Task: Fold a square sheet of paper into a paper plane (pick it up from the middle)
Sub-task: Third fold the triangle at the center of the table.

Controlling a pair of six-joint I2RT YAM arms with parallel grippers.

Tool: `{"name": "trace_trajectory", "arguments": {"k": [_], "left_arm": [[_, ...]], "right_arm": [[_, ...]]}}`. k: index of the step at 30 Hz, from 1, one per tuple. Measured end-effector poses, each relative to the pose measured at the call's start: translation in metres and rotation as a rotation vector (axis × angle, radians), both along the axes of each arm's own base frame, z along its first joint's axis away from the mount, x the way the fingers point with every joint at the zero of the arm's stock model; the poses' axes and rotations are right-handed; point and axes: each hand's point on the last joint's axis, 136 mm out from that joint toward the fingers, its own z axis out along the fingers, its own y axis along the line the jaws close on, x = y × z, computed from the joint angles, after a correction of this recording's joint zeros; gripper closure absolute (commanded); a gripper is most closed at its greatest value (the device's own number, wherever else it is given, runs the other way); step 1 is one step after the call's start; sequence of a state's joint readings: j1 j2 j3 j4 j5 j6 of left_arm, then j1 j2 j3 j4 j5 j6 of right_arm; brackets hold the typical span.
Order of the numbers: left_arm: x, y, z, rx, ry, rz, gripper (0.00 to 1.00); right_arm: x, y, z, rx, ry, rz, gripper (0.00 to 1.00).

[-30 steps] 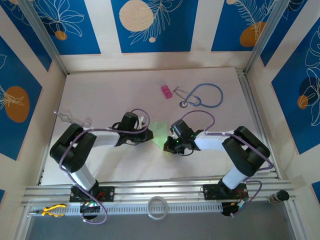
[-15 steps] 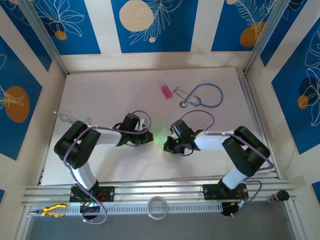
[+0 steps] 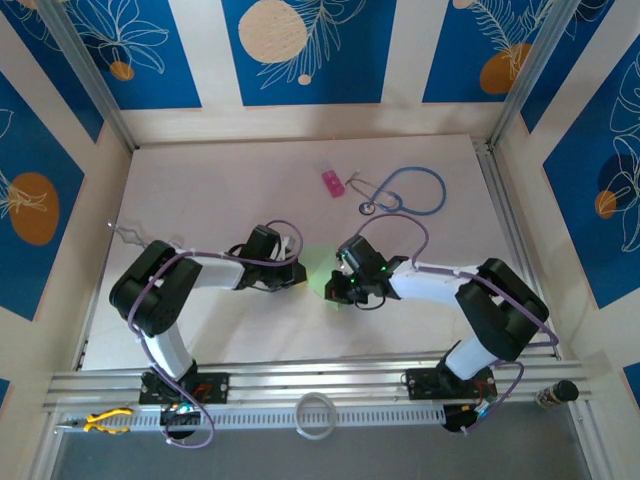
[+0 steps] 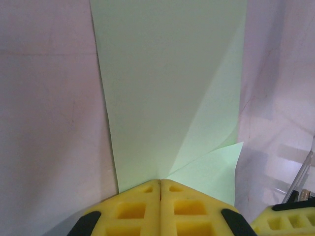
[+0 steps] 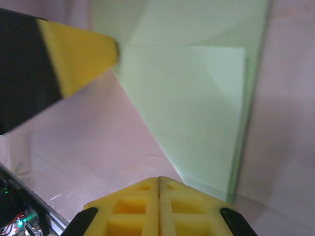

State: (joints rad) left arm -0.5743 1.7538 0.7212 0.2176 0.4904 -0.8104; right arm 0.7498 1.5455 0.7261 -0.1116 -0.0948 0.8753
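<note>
The square sheet of paper [image 3: 318,262], light green and folded with diagonal flaps, lies flat on the table between both arms. My left gripper [image 3: 300,275] is shut, and in the left wrist view its tips [image 4: 160,181] rest on the near edge of the sheet [image 4: 167,88] where the flaps meet. My right gripper [image 3: 333,290] is shut too. Its tips [image 5: 158,178] sit at the table beside the sheet's lower corner [image 5: 197,108]. The left gripper's yellow finger [image 5: 74,54] touches the sheet's left edge. A paper plane as such is out of view.
A small pink block [image 3: 332,183] and a blue stethoscope [image 3: 405,190] lie at the back of the table. A white ring [image 3: 316,413] and yellow pliers [image 3: 105,420] sit on the front rail. The right gripper's finger [image 4: 285,219] shows beside the sheet.
The left gripper has come down a little. The right gripper has edged left and its arm has shifted. Both stay shut.
</note>
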Motion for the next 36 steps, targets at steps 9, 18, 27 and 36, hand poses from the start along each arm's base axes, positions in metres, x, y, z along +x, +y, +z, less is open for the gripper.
{"name": "trace_trajectory", "arguments": {"k": [9, 18, 27, 36], "left_arm": [[0.000, 0.000, 0.000, -0.001, 0.002, 0.002, 1.00], [0.000, 0.000, 0.000, 0.000, 0.001, 0.002, 1.00], [0.000, 0.000, 0.000, 0.002, 0.004, 0.002, 1.00], [0.000, 0.000, 0.000, 0.005, 0.009, 0.002, 1.00]], "right_arm": [[0.019, 0.026, -0.011, 0.022, 0.005, 0.044, 0.87], [0.010, 0.018, -0.024, 0.053, 0.011, 0.035, 0.88], [-0.012, -0.003, -0.020, 0.060, 0.042, 0.004, 0.87], [0.008, 0.009, 0.006, 0.135, 0.013, -0.002, 0.90]]}}
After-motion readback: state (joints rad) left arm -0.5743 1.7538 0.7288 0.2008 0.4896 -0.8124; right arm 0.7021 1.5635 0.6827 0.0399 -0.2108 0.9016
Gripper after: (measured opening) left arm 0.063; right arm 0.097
